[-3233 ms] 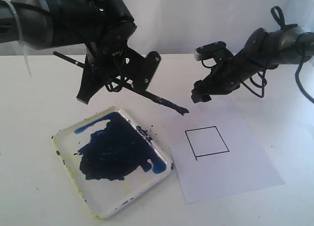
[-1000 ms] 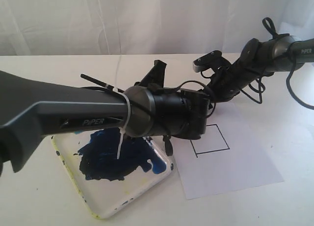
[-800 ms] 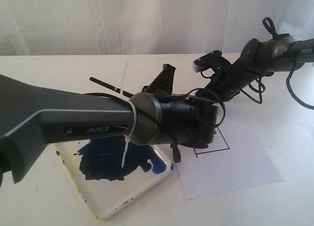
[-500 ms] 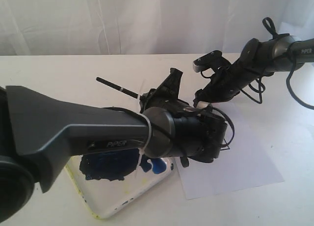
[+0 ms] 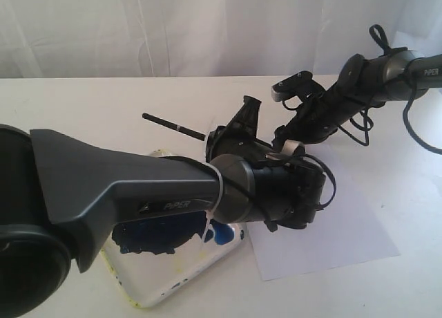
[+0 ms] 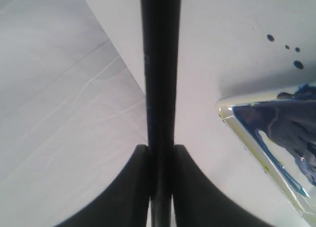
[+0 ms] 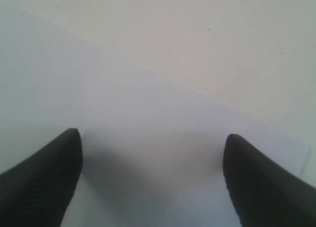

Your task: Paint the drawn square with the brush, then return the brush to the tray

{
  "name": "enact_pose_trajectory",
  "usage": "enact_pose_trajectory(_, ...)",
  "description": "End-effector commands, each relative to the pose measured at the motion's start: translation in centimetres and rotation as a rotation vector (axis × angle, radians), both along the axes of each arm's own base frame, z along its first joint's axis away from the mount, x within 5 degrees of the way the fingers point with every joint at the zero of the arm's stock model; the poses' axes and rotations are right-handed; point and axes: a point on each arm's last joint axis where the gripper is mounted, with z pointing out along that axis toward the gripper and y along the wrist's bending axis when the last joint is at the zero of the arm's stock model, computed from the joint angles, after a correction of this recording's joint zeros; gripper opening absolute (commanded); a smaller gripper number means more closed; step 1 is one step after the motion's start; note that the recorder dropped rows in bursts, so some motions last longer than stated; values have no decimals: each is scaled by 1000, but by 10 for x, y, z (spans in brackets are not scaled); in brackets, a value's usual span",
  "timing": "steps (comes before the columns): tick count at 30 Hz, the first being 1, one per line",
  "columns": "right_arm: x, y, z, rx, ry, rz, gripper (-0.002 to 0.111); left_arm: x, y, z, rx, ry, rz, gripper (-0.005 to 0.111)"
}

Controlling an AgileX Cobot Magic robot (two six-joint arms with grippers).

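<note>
One brush (image 6: 160, 89) sits clamped in the left jaws; right jaws gape empty.

- A flat white paper sheet (image 5: 345, 228) lies on the worktop directly beneath the right gripper (image 7: 153, 138), with one straight edge running just beyond its tips.
- The plain matt white worktop (image 5: 83, 104) spreads under and around both grippers.
- Small dark paint specks (image 6: 284, 49) dot the worktop to one side of the left gripper (image 6: 160, 150).
- A pale pleated white curtain (image 5: 173, 27) hangs well beyond both.
</note>
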Motion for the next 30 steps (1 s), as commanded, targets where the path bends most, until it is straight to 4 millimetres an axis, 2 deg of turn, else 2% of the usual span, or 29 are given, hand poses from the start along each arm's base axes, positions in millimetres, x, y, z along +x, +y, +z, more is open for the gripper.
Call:
enact_pose_trajectory(1,-3,-2,-13,-36,40,26,73,-2,-2,2,-38,1,7,0)
enact_pose_trajectory(7,-3,-2,-13,-36,40,26,73,-2,-1,1,-34,-2,16,0)
enact_pose_trajectory(13,-4,-2,-13,-36,44,28,73,1,-1,-12,11,-45,38,0)
enact_pose_trajectory(19,-4,-2,-13,-36,44,28,73,3,-1,-8,-25,-102,44,0)
enact_pose_trajectory(30,-4,-2,-13,-35,46,28,73,0,-1,-23,-28,-20,69,0)
